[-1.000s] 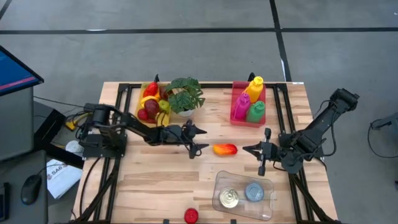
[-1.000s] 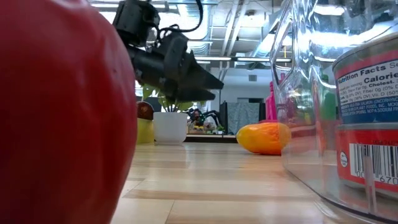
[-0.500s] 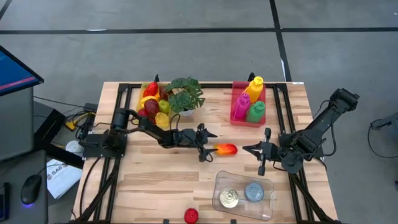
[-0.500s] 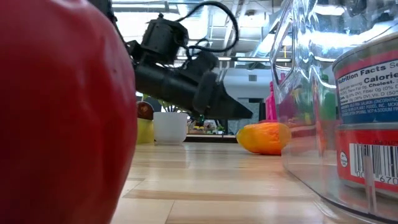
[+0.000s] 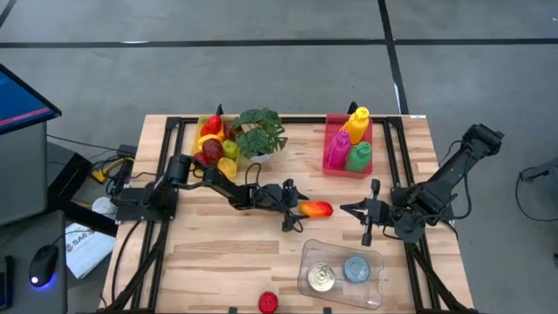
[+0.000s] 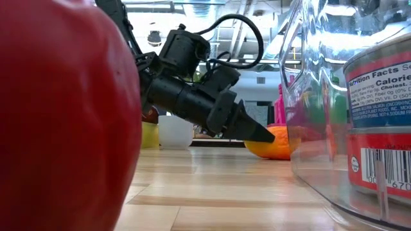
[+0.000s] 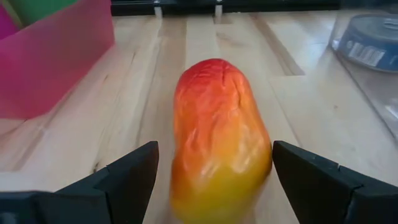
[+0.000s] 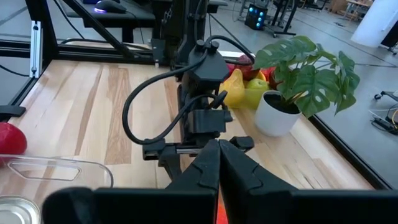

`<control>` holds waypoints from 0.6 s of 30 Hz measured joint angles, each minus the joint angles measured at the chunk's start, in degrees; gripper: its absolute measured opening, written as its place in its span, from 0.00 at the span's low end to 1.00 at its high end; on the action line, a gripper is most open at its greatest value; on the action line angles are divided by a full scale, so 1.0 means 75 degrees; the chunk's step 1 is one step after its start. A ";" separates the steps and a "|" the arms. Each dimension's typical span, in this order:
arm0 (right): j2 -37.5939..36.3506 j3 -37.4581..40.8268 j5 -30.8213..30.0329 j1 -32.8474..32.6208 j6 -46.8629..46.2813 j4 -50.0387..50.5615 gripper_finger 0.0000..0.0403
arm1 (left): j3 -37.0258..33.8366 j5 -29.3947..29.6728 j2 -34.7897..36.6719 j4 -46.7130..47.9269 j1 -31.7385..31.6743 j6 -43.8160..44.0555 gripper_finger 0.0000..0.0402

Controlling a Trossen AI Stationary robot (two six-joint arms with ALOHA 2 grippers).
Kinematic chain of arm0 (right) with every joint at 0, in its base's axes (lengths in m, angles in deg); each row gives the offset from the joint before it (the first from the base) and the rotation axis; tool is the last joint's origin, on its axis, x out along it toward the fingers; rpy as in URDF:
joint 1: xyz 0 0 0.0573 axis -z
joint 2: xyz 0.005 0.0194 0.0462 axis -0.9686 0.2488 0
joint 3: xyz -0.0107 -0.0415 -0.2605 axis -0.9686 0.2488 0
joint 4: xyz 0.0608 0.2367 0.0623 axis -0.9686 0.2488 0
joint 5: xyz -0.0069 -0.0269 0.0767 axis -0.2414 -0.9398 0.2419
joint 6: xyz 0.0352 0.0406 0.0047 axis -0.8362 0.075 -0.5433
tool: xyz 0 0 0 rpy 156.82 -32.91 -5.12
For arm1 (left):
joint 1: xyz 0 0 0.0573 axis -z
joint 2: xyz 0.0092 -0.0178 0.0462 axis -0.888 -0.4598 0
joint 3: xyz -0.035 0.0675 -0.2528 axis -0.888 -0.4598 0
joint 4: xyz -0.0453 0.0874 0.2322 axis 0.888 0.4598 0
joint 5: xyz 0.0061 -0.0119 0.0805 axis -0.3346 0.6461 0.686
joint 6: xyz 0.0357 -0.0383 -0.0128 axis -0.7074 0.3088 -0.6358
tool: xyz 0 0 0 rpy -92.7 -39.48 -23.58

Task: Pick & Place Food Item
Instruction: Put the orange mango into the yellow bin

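Orange and red with a yellow end, the mango (image 5: 316,209) lies on its side on the wooden table (image 5: 218,253), near the middle of the top. The left gripper (image 5: 293,208) has its fingers spread wide and set low over the boards, one finger on each side of the fruit's near end; in the left wrist view the mango (image 7: 219,138) fills the gap between the two dark fingers (image 7: 127,176), and I cannot tell whether either pad touches it. Nothing is clamped. In the low view the left gripper (image 6: 260,133) slopes down to the table with its tip right at the mango (image 6: 277,144).

Beyond the mango from this gripper sits the right gripper (image 5: 349,209), clenched with its fingers pressed together and holding nothing, near the table's right side; it points back toward the fruit. Its own view shows the closed fingers (image 8: 217,168) with the left arm straight ahead.

Behind the left gripper, toward the table's far edge, a potted plant (image 5: 258,133) stands just beside a heap of plastic fruit (image 5: 215,139). Ahead of it and off to the far side is a pink bin (image 5: 349,145) of bottles. Toward the near edge from the mango rests a clear tray (image 5: 343,272) holding two cans, and a red tomato (image 5: 268,302) lies near the table's edge
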 joint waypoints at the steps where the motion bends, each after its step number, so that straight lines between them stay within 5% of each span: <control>1: 0.0000 0.0000 0.0000 0.0000 0.0000 0.0000 0.00 | 0.0000 0.0059 0.0000 0.0008 0.0000 -0.0001 0.76; 10: 0.0000 0.0000 -0.0003 0.0000 0.0000 0.0000 0.00 | 0.0000 0.0106 0.0013 0.0065 0.0000 0.0000 0.73; 18: 0.0000 0.0000 -0.0003 0.0000 0.0000 0.0000 0.00 | 0.0000 0.0117 0.0015 0.0055 0.0000 0.0020 0.56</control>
